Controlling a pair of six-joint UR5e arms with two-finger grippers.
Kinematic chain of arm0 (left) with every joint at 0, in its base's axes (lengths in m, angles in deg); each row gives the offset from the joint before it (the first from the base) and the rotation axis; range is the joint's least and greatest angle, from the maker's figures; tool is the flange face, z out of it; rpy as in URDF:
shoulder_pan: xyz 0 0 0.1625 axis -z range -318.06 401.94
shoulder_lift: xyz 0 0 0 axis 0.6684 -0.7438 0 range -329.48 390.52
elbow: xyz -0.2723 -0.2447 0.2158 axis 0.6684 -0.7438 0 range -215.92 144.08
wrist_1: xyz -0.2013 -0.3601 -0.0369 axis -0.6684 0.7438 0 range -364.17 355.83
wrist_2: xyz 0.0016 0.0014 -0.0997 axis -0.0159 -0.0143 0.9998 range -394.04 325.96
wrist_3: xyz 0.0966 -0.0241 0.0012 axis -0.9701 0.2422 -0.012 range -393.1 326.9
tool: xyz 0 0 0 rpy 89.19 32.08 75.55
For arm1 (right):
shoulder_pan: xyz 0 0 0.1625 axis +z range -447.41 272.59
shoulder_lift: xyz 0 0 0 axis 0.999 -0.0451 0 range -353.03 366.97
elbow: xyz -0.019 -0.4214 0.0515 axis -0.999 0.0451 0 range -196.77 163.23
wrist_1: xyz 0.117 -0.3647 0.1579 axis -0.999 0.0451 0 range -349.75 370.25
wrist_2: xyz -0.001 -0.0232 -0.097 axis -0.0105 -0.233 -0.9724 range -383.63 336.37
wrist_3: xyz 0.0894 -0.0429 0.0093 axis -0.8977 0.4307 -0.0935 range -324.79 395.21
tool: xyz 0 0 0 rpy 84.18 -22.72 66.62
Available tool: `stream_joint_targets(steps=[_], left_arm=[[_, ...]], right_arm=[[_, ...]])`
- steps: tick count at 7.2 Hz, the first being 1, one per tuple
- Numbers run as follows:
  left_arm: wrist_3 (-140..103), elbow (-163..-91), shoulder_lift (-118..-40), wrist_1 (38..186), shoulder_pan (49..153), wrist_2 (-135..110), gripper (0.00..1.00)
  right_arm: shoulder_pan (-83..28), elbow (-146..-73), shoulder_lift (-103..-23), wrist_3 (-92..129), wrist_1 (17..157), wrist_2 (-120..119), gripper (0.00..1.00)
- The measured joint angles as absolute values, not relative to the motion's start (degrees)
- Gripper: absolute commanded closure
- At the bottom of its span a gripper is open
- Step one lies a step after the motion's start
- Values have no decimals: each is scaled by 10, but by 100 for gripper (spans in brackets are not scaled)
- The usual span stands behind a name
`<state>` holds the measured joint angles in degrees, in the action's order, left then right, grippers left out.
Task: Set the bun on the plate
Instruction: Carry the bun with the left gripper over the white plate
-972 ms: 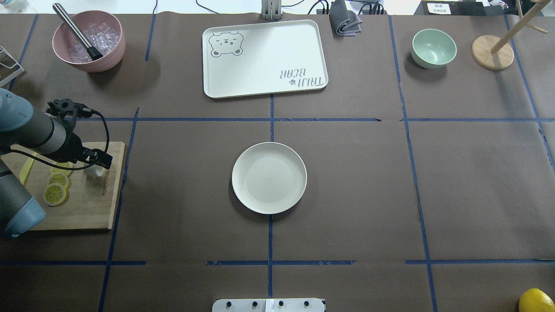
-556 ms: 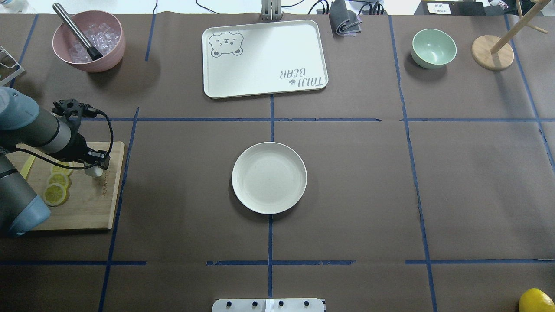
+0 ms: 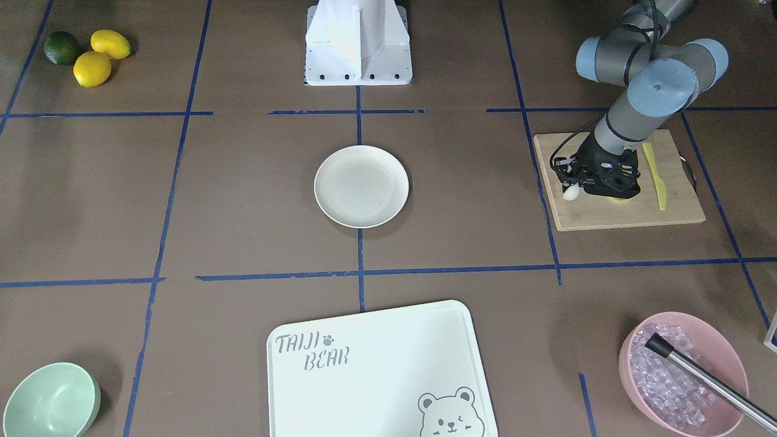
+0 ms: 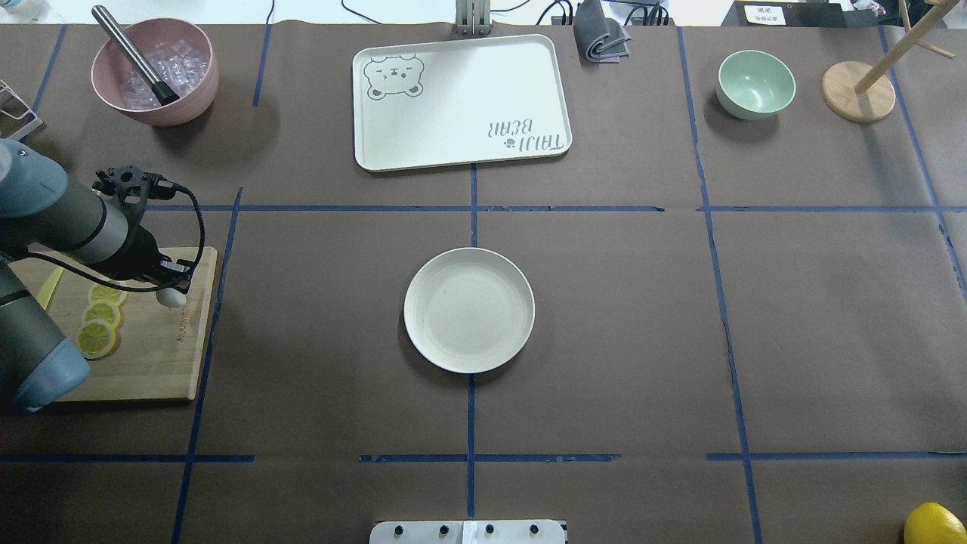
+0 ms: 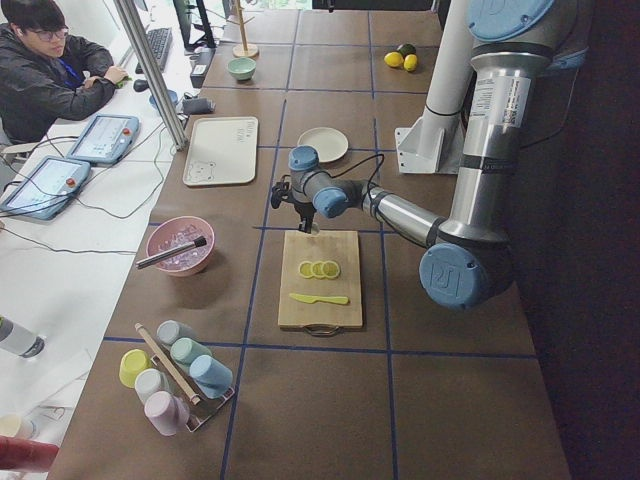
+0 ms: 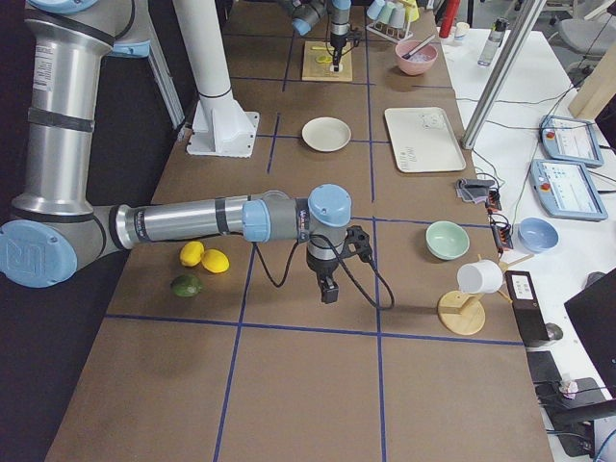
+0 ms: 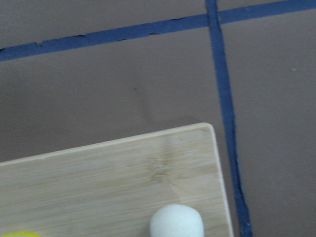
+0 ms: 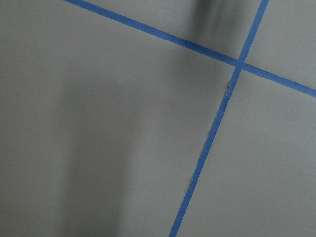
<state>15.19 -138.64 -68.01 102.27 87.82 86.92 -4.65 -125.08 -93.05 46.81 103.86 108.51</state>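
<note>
- the bun [image 4: 171, 298] is over the far corner of the wooden cutting board [image 4: 151, 363], on the side towards the plate and near the lemon slices [image 4: 98, 326].
- the left gripper [image 4: 173, 285] comes down on it from above, fingers pinching the bun; whether the bun is clear of the board cannot be told.
- the plate [image 4: 469, 310] lies at the table's middle, well apart from the board.
- the right gripper [image 6: 329, 292] hangs over the brown paper near two lemons [image 6: 204, 258]; it shows only from the side, so i cannot tell if it is spread or pressed together.

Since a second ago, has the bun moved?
Yes, slightly: in the overhead view the bun sits nearer the cutting board's right edge, farther from the lemon slices.
</note>
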Motion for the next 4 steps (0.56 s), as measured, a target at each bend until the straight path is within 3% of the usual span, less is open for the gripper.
stream_joint_targets(steps=[2,4], left_arm=[[243,-1415,-764,933,852,869,80],[368,-1382,-876,901,777,849,80]], right_arm=[[-47,-1251,-931,468,1039,1085,0],[-47,-1251,-931,468,1039,1087,0]])
